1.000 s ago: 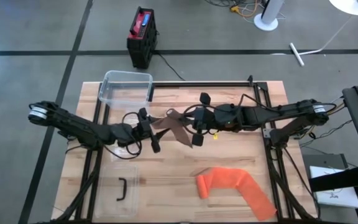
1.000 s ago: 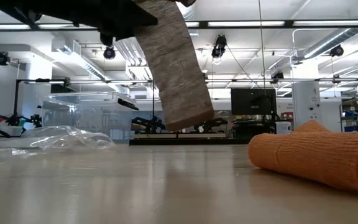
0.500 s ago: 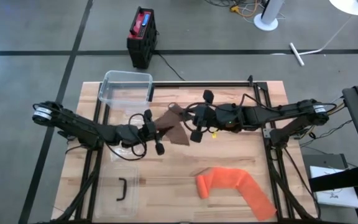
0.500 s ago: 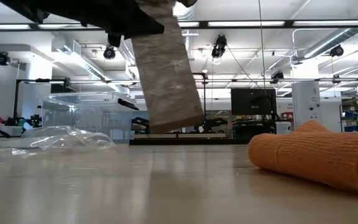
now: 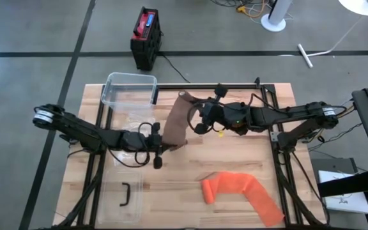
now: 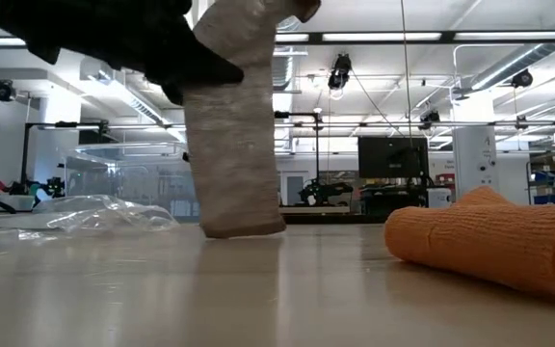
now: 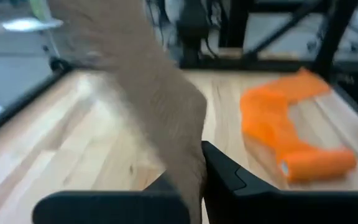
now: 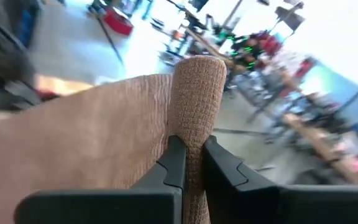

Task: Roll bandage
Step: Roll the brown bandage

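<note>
A brown bandage (image 5: 176, 124) runs as a straight strip from my right gripper (image 5: 197, 110), which is shut on its high far end, down to my left gripper (image 5: 160, 147), which is shut on it lower down. In the low view the brown bandage (image 6: 239, 145) hangs upright and its lower end (image 6: 245, 227) reaches the table top. An orange bandage (image 5: 238, 191), partly rolled, lies flat on the table at the near right, apart from both grippers. My left gripper pinches the brown strip (image 7: 188, 168) between its two fingers, coming at it nearly level from the table's left. The strip rises away from the fingers toward the right gripper, and in the low view the rest hangs below the gripper (image 6: 210, 69) down to the table. My right gripper pinches a folded, rounded edge of the bandage (image 8: 192, 124) between its two fingers, several layers thick, coming nearly level from the table's right. The fold stands up past the fingertips, and the flat strip (image 8: 92, 143) spreads away to one side, lifted clear of the table.
A clear plastic box (image 5: 130, 89) stands at the table's far left, and its lid with a black handle (image 5: 125, 194) lies at the near left. Black frame rails (image 5: 273, 108) run along the table. Bare wood lies between the brown strip and the orange bandage.
My left gripper has gone down and a little toward the near edge, and has taken hold of the brown bandage. My right gripper has rolled its wrist. The bandage, twisted and spread before, now hangs as a straight strip; its lower end has swung left and sunk to the table.
</note>
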`<state>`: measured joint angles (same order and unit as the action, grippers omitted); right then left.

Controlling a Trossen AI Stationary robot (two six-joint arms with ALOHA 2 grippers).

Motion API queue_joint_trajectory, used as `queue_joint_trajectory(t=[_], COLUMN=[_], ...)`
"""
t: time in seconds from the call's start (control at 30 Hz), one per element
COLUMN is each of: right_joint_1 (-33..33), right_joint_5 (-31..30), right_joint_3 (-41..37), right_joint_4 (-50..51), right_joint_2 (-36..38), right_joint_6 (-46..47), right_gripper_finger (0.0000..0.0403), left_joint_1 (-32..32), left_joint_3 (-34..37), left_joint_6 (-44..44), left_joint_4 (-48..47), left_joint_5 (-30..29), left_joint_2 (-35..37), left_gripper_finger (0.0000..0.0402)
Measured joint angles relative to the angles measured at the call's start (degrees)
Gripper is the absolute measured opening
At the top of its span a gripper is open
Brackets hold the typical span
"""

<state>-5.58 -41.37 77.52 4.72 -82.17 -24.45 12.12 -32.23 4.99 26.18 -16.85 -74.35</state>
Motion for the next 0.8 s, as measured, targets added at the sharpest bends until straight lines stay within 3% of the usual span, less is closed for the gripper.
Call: queue_joint_trajectory(t=[0.1, 0.23, 0.47, 0.67, 0.8], right_joint_1=[0.0, 0.0, 0.0, -0.9, -1.3], right_joint_5=[-4.1, -5.1, -5.3, -4.8, -2.5], right_joint_3=[0.5, 2.3, 7.3, 12.7, 14.8], right_joint_4=[0.9, 1.0, 1.0, 2.5, 11.4], right_joint_2=[0.0, -0.1, -0.1, 0.0, 0.0], right_joint_6=[-7.9, -14.6, -27.7, -34.4, -28.7], right_gripper_finger=[0.0026, 0.0024, 0.0025, 0.0023, 0.0023], left_joint_1=[0.1, 0.0, 0.0, 0.1, 0.2], left_joint_3=[-2.5, -6.3, -13.2, -19.8, -22.0], left_joint_6=[0.5, 1.4, -2.0, -2.7, -2.8], left_joint_4=[-9.6, -19.0, -24.8, -34.4, -38.7], left_joint_5=[0.3, -0.7, -0.6, -1.2, -4.5], left_joint_2=[1.3, 2.1, 2.5, 2.7, 3.7], left_gripper_finger=[0.0, 0.0, 0.0012, 0.0077, 0.014])
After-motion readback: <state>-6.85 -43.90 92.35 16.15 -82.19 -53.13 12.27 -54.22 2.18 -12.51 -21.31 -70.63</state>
